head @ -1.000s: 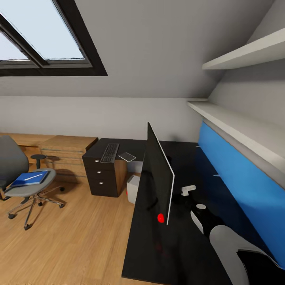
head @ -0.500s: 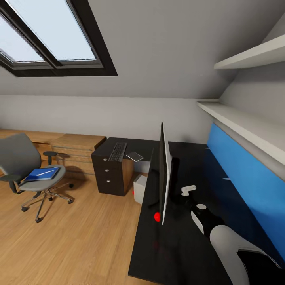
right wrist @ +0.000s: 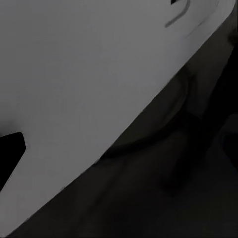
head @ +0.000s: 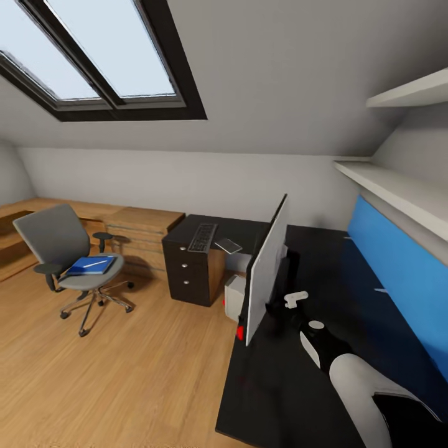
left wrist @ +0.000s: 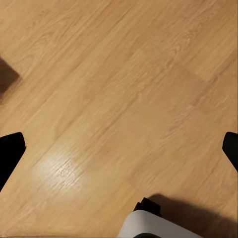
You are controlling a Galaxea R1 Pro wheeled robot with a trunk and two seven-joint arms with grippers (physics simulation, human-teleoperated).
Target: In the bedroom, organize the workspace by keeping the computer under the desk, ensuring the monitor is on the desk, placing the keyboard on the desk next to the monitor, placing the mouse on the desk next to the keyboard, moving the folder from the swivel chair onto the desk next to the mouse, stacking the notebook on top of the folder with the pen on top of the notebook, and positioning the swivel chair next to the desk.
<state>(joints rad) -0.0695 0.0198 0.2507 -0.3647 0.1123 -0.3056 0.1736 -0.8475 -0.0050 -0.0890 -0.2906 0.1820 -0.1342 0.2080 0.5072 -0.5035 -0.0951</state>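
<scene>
The monitor (head: 266, 274) is seen tilted on the desk (head: 348, 311), its stalk near the right arm. The keyboard (head: 203, 237) lies on a dark drawer unit (head: 190, 274) — the computer (head: 234, 297) beside it. Far left, the chair (head: 68, 261) carries a blue folder (head: 90, 266). Left fingers (left wrist: 10, 151) are spread wide; the right gripper's state cannot be told — perhaps open.
</scene>
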